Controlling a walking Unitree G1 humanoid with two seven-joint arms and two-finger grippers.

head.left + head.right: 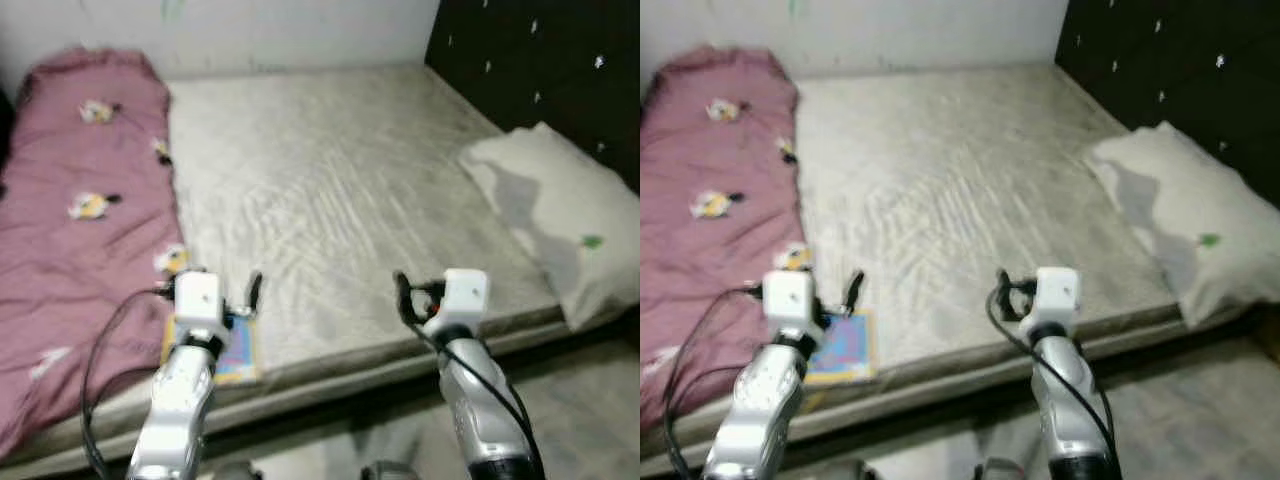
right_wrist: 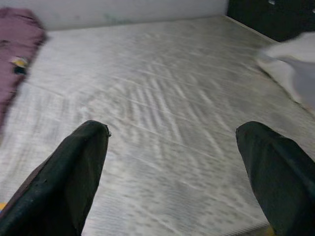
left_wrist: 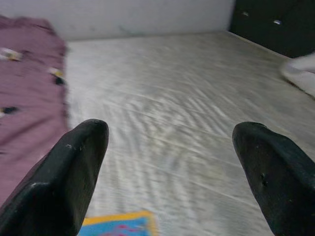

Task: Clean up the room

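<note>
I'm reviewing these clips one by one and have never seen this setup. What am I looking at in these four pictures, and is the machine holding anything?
It is a walking humanoid robot facing a bed. The two wide pictures come from the two eyes of its head camera, looking down; the silver arms at the bottom are its own. The other two pictures come from a camera on each wrist, looking out between that gripper's two black fingers.

The left gripper and the right gripper hover over the near edge of the mattress, both open and holding nothing.

On the bed lie a pink blanket along the robot's left, a pillow on its right by the dark headboard, and a colourful flat book under the left gripper.
</note>
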